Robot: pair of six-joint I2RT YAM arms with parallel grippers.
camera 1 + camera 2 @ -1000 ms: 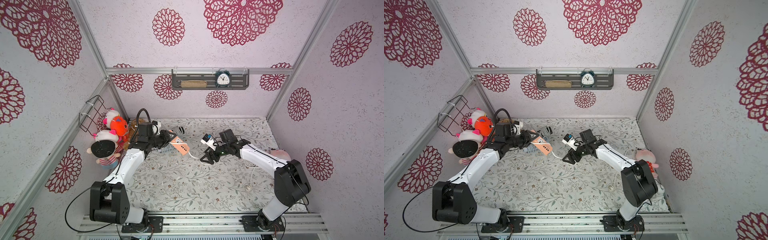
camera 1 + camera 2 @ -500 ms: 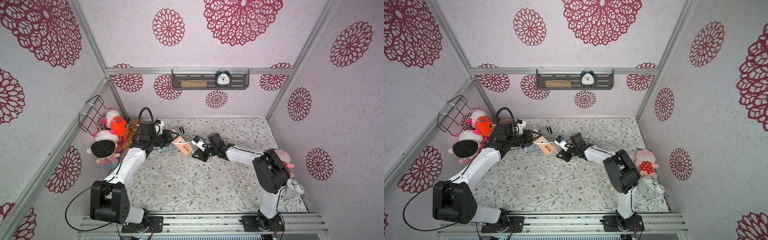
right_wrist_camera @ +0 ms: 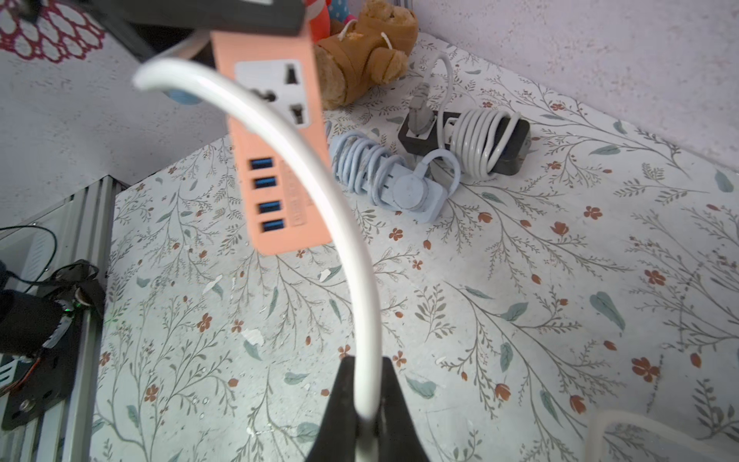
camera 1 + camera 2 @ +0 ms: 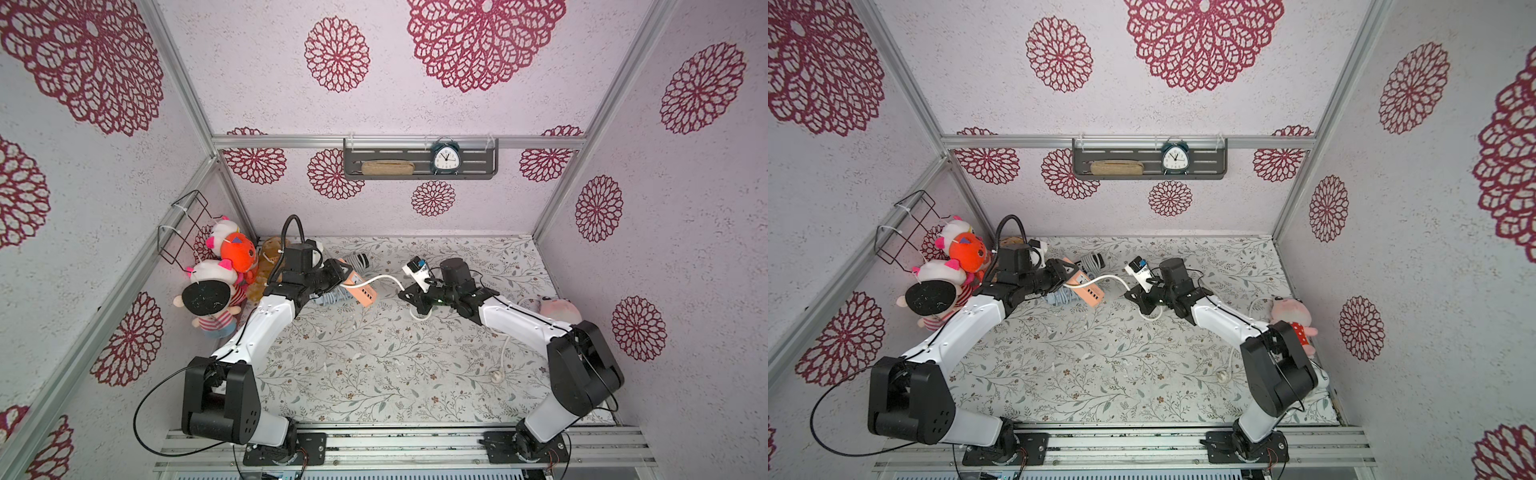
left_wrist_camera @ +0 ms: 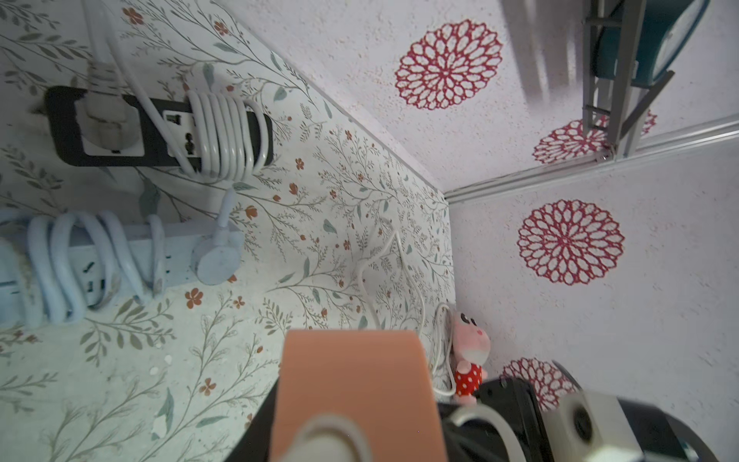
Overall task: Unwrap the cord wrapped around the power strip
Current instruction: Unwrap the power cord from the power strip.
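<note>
Left claw (image 4: 340, 277) grips one end of the salmon-orange rectangular plastic power strip (image 4: 362, 291), raised above the floral counter (image 4: 374, 365); right claw (image 3: 366, 382) is clenched on its thick white cord (image 3: 320, 168).

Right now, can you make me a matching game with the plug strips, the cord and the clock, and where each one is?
Things:
1. orange power strip
2. blue power strip
3. white cord
4. alarm clock

Places:
A. on the wall shelf
B. pinched in the right gripper
C. held up by the left gripper
D. lying on the table, its cord wound round it

Pairs: 1-C, 2-D, 3-B, 4-A.
</note>
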